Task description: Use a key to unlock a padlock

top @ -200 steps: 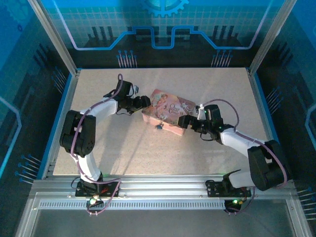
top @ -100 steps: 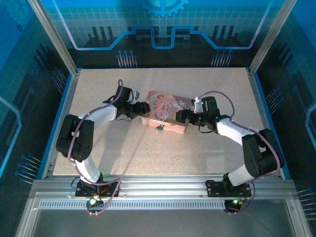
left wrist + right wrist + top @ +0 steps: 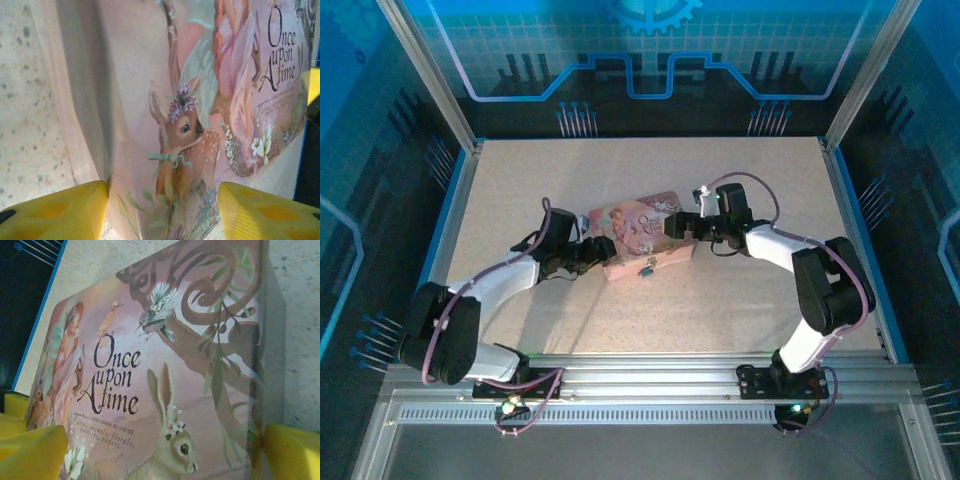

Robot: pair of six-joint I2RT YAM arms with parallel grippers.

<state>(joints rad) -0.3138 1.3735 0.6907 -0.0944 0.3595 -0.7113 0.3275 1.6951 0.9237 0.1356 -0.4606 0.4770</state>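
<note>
The pink illustrated tin (image 3: 640,225) lies at the middle of the table. The tiny dark padlock (image 3: 646,267) hangs on its near wall. The key is out of view. My left gripper (image 3: 603,250) is at the tin's left end. In the left wrist view its yellow fingers (image 3: 55,212) are partly open across the tin (image 3: 150,75), one against the side wall and one at the lid's far edge. My right gripper (image 3: 675,225) stands wide open astride the tin's right end. Its fingers (image 3: 295,455) flank the lid (image 3: 165,340).
The speckled table (image 3: 720,310) has bare room in front of the tin and behind it. Blue panels and metal posts (image 3: 845,110) wall the sides and back. An aluminium rail (image 3: 640,375) runs along the near edge by the arm bases.
The tin has turned and shifted left and nearer with my left gripper partly open at its left end. My right gripper has moved left and farther back, over the tin's right end, staying open.
</note>
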